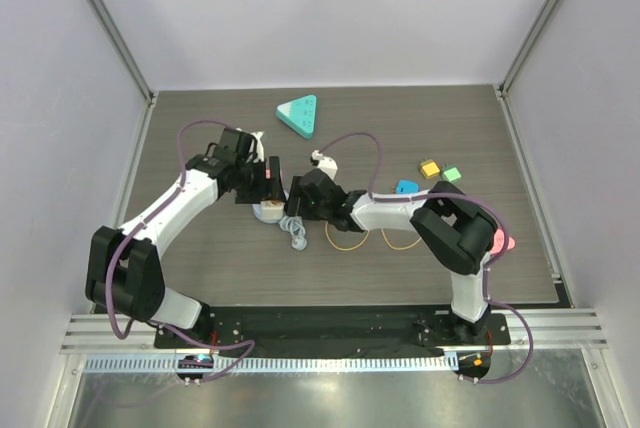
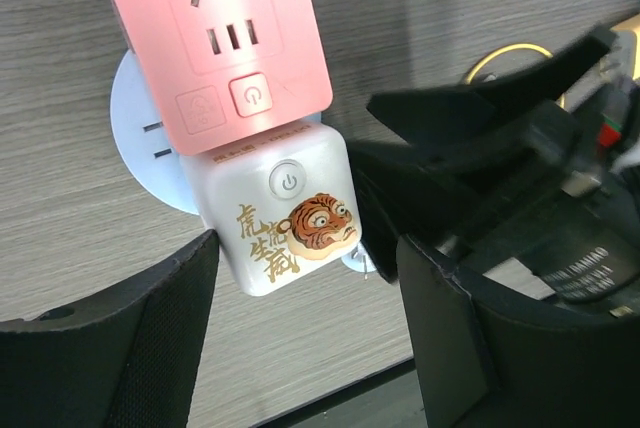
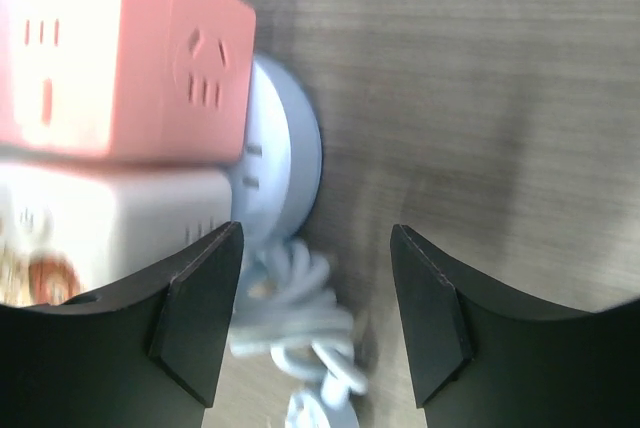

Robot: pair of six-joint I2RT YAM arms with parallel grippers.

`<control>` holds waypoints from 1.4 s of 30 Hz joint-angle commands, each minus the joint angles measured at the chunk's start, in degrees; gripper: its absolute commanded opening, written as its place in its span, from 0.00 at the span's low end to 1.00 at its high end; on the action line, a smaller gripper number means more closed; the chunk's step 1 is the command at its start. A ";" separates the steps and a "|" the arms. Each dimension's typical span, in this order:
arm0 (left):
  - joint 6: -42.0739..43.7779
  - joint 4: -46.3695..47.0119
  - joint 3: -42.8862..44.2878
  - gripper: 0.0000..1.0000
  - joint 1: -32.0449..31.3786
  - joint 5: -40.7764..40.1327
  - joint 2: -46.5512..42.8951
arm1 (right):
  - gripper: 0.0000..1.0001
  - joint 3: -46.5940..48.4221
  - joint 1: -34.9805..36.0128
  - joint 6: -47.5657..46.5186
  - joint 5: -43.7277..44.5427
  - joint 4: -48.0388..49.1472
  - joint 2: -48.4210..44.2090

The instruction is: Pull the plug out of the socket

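A round pale-blue socket disc (image 2: 135, 138) lies on the dark wood table (image 1: 420, 268), with a coiled white cable (image 3: 300, 318) beside it. A pink cube plug (image 2: 220, 43) and a white cube plug with a tiger picture (image 2: 280, 213) sit side by side on the disc. My left gripper (image 2: 300, 348) is open, and the white cube's lower end lies between its fingers (image 2: 120, 338) without touching them. My right gripper (image 3: 315, 318) is open over the cable, next to the disc (image 3: 285, 158). In the top view both grippers (image 1: 265, 188) (image 1: 293, 203) meet at the socket (image 1: 270, 211).
A teal triangle (image 1: 299, 114) lies at the back. Yellow (image 1: 430, 168), green (image 1: 452, 174) and blue (image 1: 405, 187) blocks lie to the right. Thin yellow loops (image 1: 347, 238) lie under the right arm. A small white object (image 1: 322, 159) sits on my left gripper.
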 commanded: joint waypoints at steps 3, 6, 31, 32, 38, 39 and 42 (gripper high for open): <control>0.47 0.18 2.21 0.71 -0.74 -0.71 0.91 | 0.67 -11.58 -3.29 7.38 -9.60 20.86 -8.78; 0.56 0.44 2.20 0.75 -1.18 -0.80 1.09 | 0.67 -15.04 -5.58 8.19 -12.96 24.52 -11.06; 1.88 -3.34 5.02 0.22 -3.81 -9.76 7.07 | 0.66 -18.74 -6.99 10.30 -16.56 37.08 -3.43; 1.97 -3.43 5.02 0.18 -3.81 -10.20 6.72 | 0.66 -18.65 -7.16 10.56 -17.26 37.69 -2.99; 2.76 -2.99 4.14 0.00 -3.81 -11.26 3.64 | 0.62 -19.35 -7.95 14.07 -19.37 46.30 2.10; 2.85 -2.47 3.79 0.00 -3.81 -11.26 3.11 | 0.61 -19.70 -8.30 14.69 -20.33 49.10 2.72; 3.11 -1.76 3.26 0.00 -3.81 -11.43 1.27 | 0.57 -20.14 -9.27 17.50 -21.83 54.03 5.01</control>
